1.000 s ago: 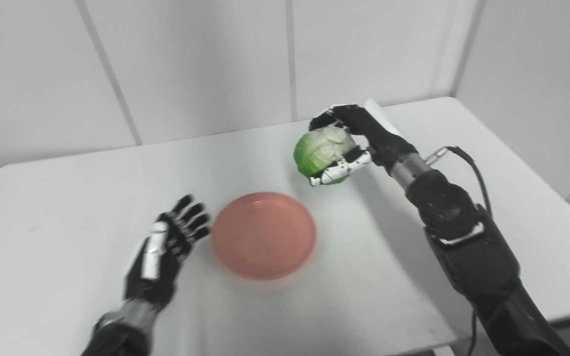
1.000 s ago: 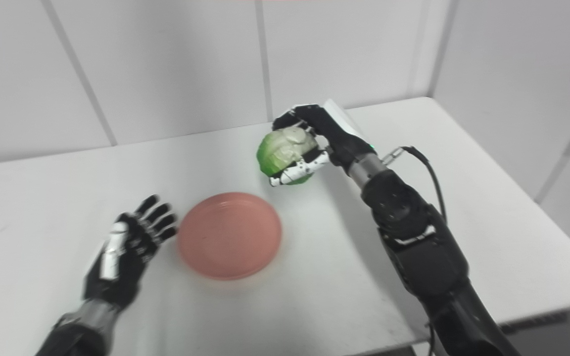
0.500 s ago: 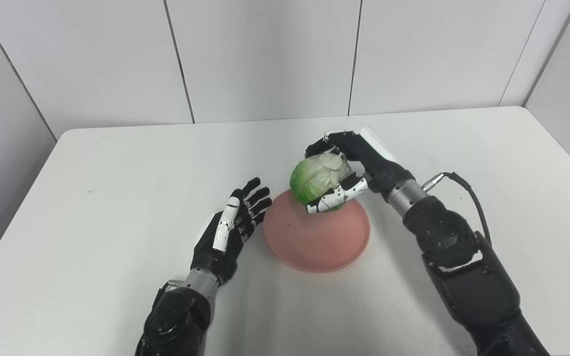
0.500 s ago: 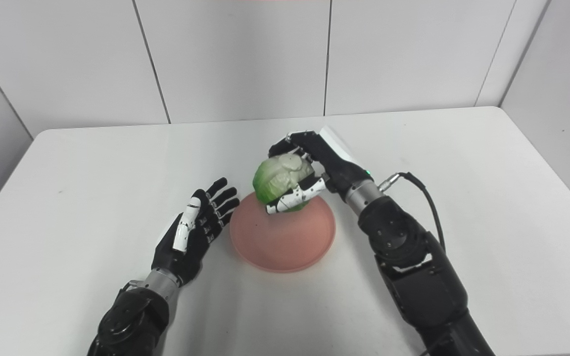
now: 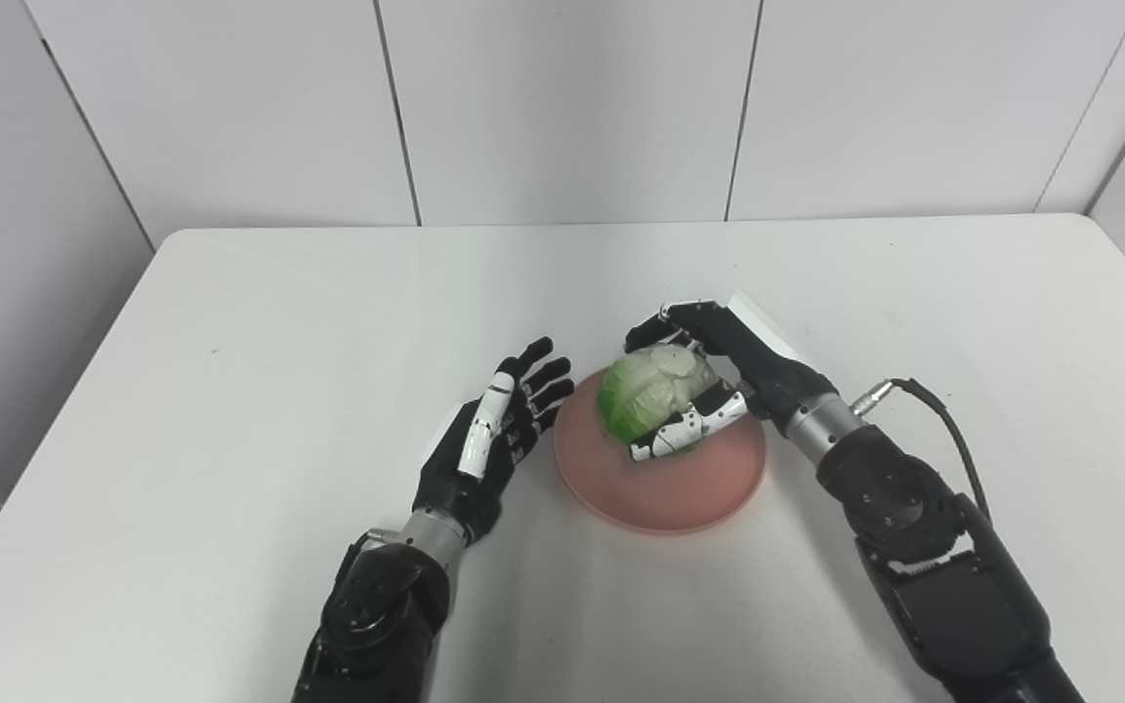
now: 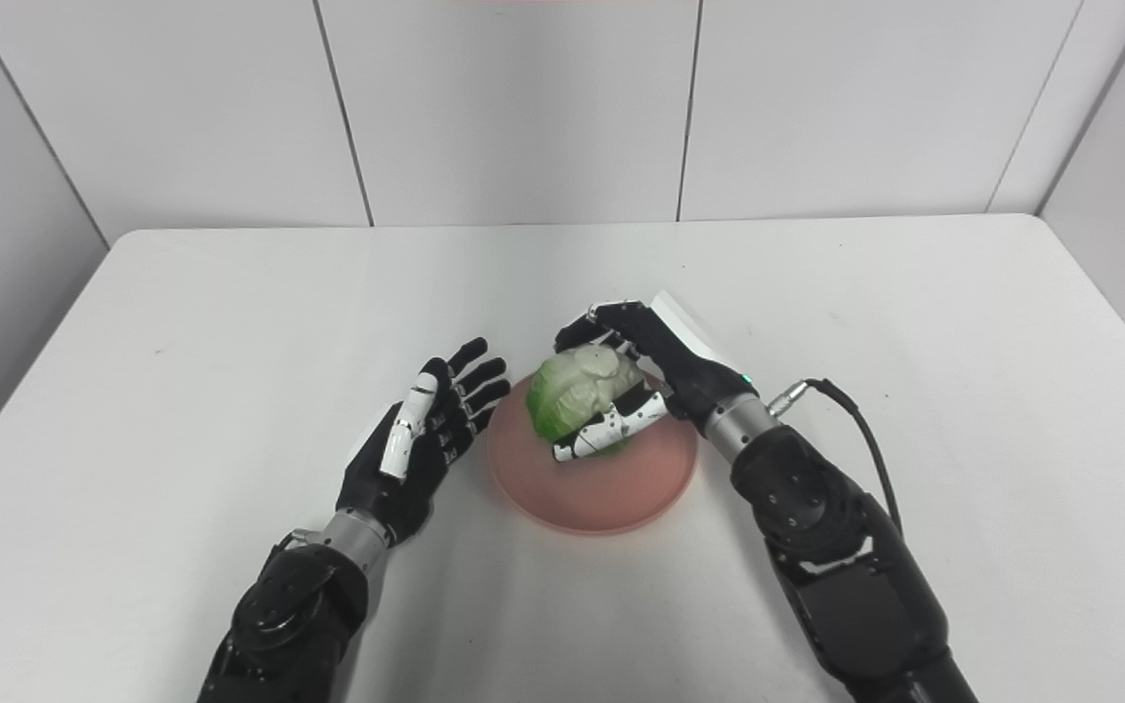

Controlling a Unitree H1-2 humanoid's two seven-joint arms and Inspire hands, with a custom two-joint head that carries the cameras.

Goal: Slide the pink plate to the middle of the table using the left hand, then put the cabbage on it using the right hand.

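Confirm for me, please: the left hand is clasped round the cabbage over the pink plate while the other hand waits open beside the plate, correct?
Not quite: it is the right hand that is clasped round the cabbage over the pink plate, as the left eye view shows. The left hand is the one waiting open beside the plate.

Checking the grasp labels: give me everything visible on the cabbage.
The cabbage is a round head, bright green on its left and lower side, pale cream on top, with ridged leaves and a slightly glossy, plastic look. It sits over the far part of the pink plate, low enough that contact with the plate cannot be told. The right hand is shut on it, dark fingers over the top and a white-and-black thumb under its near side. The left hand does not touch it.
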